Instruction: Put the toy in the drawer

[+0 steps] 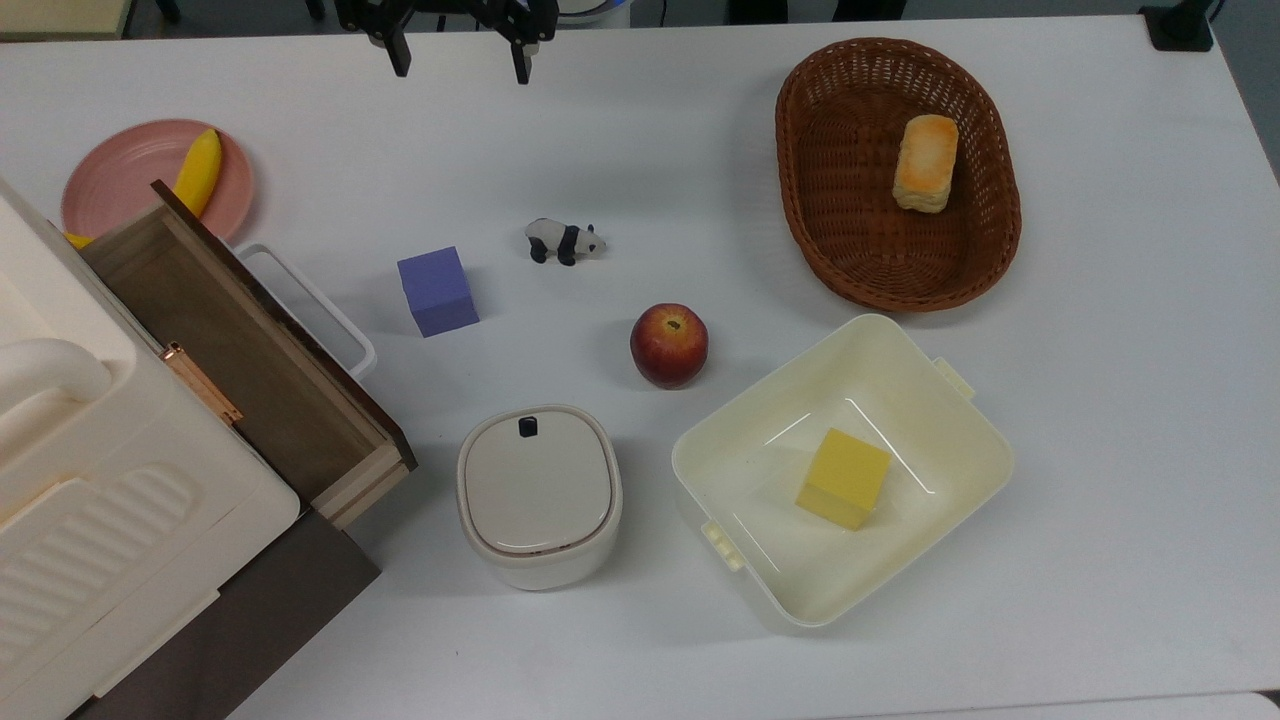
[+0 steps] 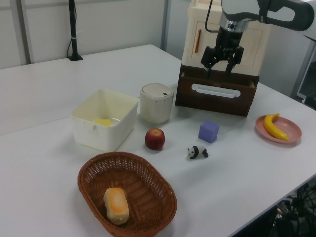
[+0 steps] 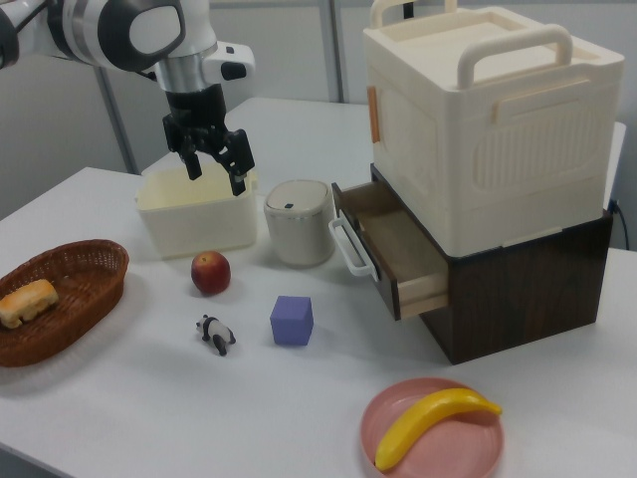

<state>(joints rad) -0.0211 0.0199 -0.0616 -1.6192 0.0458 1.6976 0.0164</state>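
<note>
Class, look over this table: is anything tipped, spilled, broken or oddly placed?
Nothing stands out. The toy stands upright on its legs, the drawer sits open, and the gripper hangs open above the table.

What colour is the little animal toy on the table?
The panda toy is black and white, with a dark band across its middle and dark legs. The top view shows it best.

Lab: robot arm (image 3: 119,30) over white table (image 1: 640,120).

- My arm (image 3: 119,30) is glossy white with rounded dark grey joints.
- My claw (image 3: 212,164) is black, with two slim fingers.
- A thin black cable (image 2: 209,15) runs beside the wrist.
</note>
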